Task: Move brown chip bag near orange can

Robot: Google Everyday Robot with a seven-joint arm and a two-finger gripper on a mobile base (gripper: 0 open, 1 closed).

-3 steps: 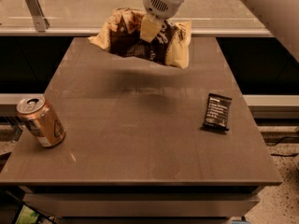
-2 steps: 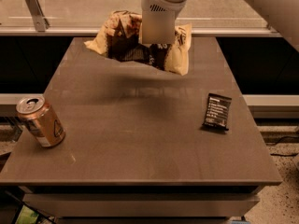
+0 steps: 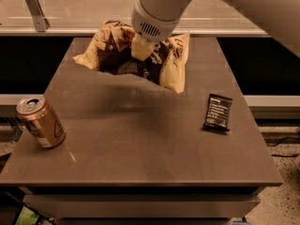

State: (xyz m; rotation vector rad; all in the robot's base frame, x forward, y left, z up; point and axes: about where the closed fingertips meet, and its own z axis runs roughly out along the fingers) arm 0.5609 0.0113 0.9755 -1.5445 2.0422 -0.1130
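Observation:
The brown chip bag, crumpled foil with a dark brown middle and pale yellow ends, hangs lifted above the far part of the table with its shadow on the surface below. My gripper comes down from the top of the view and is shut on the bag's top middle. The orange can, copper-coloured with a silver pull-tab top and a dark triangle mark, stands tilted at the table's left edge, well apart from the bag.
A small flat black bar wrapper lies on the right side of the brown table. A pale ledge with a metal bracket runs behind the table. My arm fills the top right.
The bag, held in my gripper, has moved nearer the camera and slightly left. Can and wrapper have not moved.

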